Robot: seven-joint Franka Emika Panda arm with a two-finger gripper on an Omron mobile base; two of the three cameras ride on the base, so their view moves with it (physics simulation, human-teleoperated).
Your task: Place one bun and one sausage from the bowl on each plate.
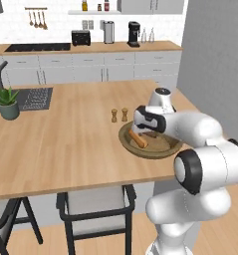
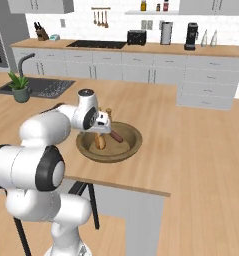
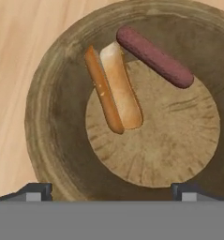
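Hand view: bowl (image 3: 48,117) holds one bun (image 3: 120,89), one sausage (image 3: 153,56).

Bun (image 3: 120,86), sausage (image 3: 153,56) in wooden bowl (image 3: 48,112)

Bowl (image 3: 48,122) rim cut by hand view's right edge; arm hides bowl's far side in left base view.

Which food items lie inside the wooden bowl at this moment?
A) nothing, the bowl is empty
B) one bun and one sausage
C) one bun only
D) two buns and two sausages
B: the hand view shows a single split bun and a single dark red sausage lying in the wooden bowl, the sausage's end touching the bun's end.
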